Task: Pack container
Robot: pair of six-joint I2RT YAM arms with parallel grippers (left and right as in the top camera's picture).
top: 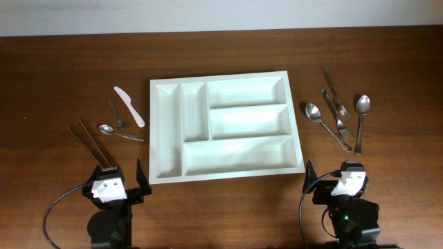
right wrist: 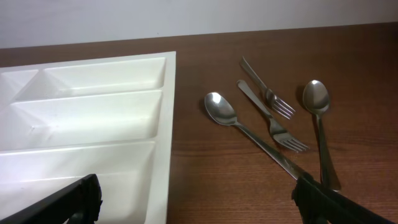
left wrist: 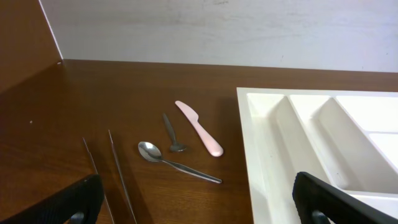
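Observation:
The white cutlery tray lies in the middle of the table with all compartments empty; it also shows in the left wrist view and the right wrist view. Left of it lie a pale pink plastic knife, a small spoon, a larger spoon and two metal chopsticks. Right of it lie two forks, a spoon and another spoon. My left gripper and right gripper sit near the front edge, both open and empty.
A pale wall runs along the table's far edge. Black cables loop beside each arm base.

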